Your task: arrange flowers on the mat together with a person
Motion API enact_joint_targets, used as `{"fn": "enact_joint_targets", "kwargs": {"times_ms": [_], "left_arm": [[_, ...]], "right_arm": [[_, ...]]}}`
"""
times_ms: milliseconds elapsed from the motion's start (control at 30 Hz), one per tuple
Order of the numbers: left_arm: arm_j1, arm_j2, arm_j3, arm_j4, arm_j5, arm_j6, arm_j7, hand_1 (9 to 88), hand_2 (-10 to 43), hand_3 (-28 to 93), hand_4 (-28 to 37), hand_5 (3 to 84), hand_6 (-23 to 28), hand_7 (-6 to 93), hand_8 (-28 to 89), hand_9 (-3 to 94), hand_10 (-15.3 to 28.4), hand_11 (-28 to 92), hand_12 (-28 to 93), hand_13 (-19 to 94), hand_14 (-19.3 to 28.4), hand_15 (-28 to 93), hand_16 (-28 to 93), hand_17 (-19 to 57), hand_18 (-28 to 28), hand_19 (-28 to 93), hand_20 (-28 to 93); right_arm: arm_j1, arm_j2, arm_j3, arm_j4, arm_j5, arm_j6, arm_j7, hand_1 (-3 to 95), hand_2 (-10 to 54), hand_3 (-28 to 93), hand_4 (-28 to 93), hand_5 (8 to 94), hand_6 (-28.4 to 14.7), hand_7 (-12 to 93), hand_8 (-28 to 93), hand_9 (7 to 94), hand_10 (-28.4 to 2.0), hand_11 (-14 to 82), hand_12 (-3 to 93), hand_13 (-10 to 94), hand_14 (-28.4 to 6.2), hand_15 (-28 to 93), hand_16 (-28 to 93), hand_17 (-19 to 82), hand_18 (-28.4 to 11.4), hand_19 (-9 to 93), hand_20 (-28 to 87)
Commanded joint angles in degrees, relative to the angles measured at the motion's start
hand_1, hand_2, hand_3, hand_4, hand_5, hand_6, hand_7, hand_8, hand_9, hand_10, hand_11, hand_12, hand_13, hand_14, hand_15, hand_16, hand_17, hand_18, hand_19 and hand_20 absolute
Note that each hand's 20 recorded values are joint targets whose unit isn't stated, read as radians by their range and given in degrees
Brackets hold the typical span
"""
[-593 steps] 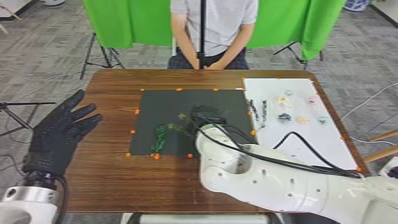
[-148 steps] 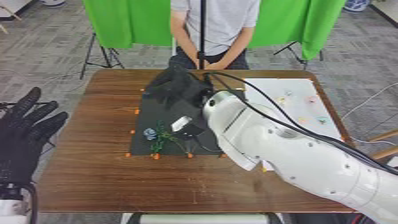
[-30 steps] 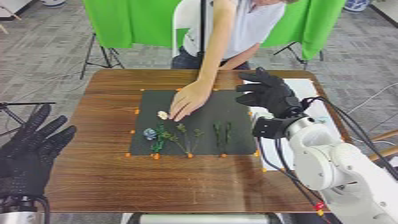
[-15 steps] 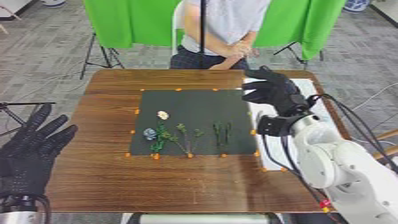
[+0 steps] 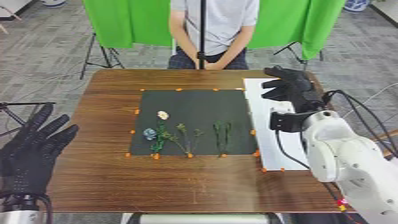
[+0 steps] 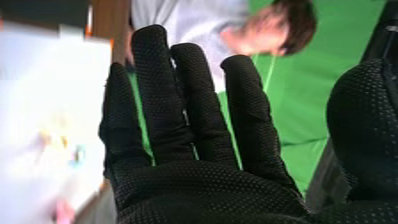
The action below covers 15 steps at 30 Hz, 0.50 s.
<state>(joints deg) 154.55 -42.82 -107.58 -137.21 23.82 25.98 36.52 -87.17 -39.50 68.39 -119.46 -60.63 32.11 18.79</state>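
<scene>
The right robot hand [image 5: 300, 92] is found raised over the far part of the white sheet [image 5: 282, 155], on the right side of the brown counter [image 5: 133, 180]. In the right wrist view, the fingers of the right robot hand [image 6: 213, 192] are held nearly straight, with the thumb set well apart from them; nothing is gripped. The left robot hand [image 5: 31, 152] is held at the left edge of the counter, well apart from the mat, with its fingers extended and spread; nothing is gripped there either.

Flowers and greenery are laid on the black mat [image 5: 191, 107], to the left of the right robot hand and nearer the robot. The white flower [image 5: 163, 115] is placed in the mat's left part, with the blue flower [image 5: 149, 133] nearer the robot and slightly farther left. Just beside the blue flower, the dark green leafy stem [image 5: 158, 144] is noted. The thin branching sprigs [image 5: 185, 141] are laid near the middle of the mat's near half, and two slim green stems [image 5: 227, 135] are set roughly parallel to their right. On the white sheet, a yellowish flower [image 6: 59, 139] and a pink flower [image 6: 64, 211] are seen blurred in the right wrist view, apart from the right robot hand.
</scene>
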Motion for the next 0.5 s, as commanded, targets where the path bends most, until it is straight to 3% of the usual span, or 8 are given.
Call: {"fn": "enact_joint_targets", "kwargs": {"times_ms": [33, 133, 200, 267, 300, 500], "left_arm": [[0.79, -0.14, 0.35, 0.02, -0.11, -0.12, 0.36, 19.2, 7.1, 76, -28.1, 31.3, 4.6, 9.9, -8, 31.1, 15.2, 18, 11, 23, 22.5, 45, -6, -6.7, 20.2, 46, 21], [1.19, 0.4, 0.47, -0.03, -0.71, 0.21, 1.18, 19.3, 7.1, 76, -28.0, 31.3, 4.6, 9.9, -9, 31.1, 15.2, 18, 11, 23, 22.6, 45, -6, -6.6, 20.2, 46, 21], [1.03, 0.17, 0.44, -0.01, -0.38, 0.17, 0.77, 19.3, 7.2, 76, -28.0, 31.3, 4.6, 9.9, -9, 31.1, 15.2, 18, 11, 23, 22.5, 45, -6, -6.7, 20.3, 46, 21], [0.97, 0.33, 0.55, -0.04, -0.62, 0.16, 0.81, 19.4, 7.2, 76, -28.0, 31.2, 4.6, 9.9, -8, 31.1, 15.2, 18, 11, 23, 22.5, 45, -6, -6.7, 20.3, 46, 21], [0.81, 1.05, 0.71, 0.08, -1.1, 0.42, 1.45, 19.4, 7.1, 76, -28.0, 31.2, 4.6, 9.8, -8, 31.1, 15.2, 18, 11, 23, 22.5, 45, -6, -6.7, 20.3, 46, 21], [0.52, 0.04, 0.55, -0.07, -0.11, 0.1, 0.06, 19.5, 7.1, 76, -27.7, 31.2, 4.6, 9.9, -8, 31.1, 15.2, 18, 11, 23, 22.5, 45, -6, -6.7, 20.3, 46, 21]], "right_arm": [[6.97, 2.26, -3.64, 2.96, -13.68, 5.5, 12.67, 24.5, 0.4, 70, -26, 52.0, 0.0, 13, -12, 57.9, -18.0, 16.8, 14.4, 51, -18.1, 50, 11, 13, -26.5, 58, 12], [6.45, 4.14, -3.31, 3.91, -16.11, 5.61, 14.23, 24.7, 0.1, 70, -25, 51.7, -0.1, 13, -12, 57.2, -18.4, 16.5, 14.3, 52, -18.1, 51, 11, 14, -26.6, 59, 12], [7.08, 4.78, -3.74, 4.83, -17.81, 5.14, 16.15, 25.0, -0.4, 70, -25, 51.2, -0.1, 13, -12, 56.5, -18.5, 16.4, 14.3, 52, -18.0, 51, 11, 14, -26.6, 59, 12], [9.0, 5.7, -6.26, 5.82, -24.69, 5.21, 21.95, 25.4, -0.6, 70, -25, 50.9, -0.2, 13, -12, 56.2, -18.5, 16.4, 14.4, 52, -18.0, 51, 10, 14, -26.6, 59, 12], [10.24, 6.17, -7.63, 6.22, -29.18, 4.35, 26.1, 25.6, -0.6, 70, -25, 50.8, -0.2, 13, -12, 56.0, -18.6, 16.4, 14.3, 52, -18.0, 51, 10, 14, -26.6, 59, 12], [11.83, 6.49, -10.33, 8.6, -44.86, -1.55, 39.43, 27.4, -1.7, 70, -24, 50.9, -0.8, 12, -12, 54.2, -19.8, 15.3, 14.0, 53, -18.7, 53, 10, 17, -27.3, 63, 11]]}}
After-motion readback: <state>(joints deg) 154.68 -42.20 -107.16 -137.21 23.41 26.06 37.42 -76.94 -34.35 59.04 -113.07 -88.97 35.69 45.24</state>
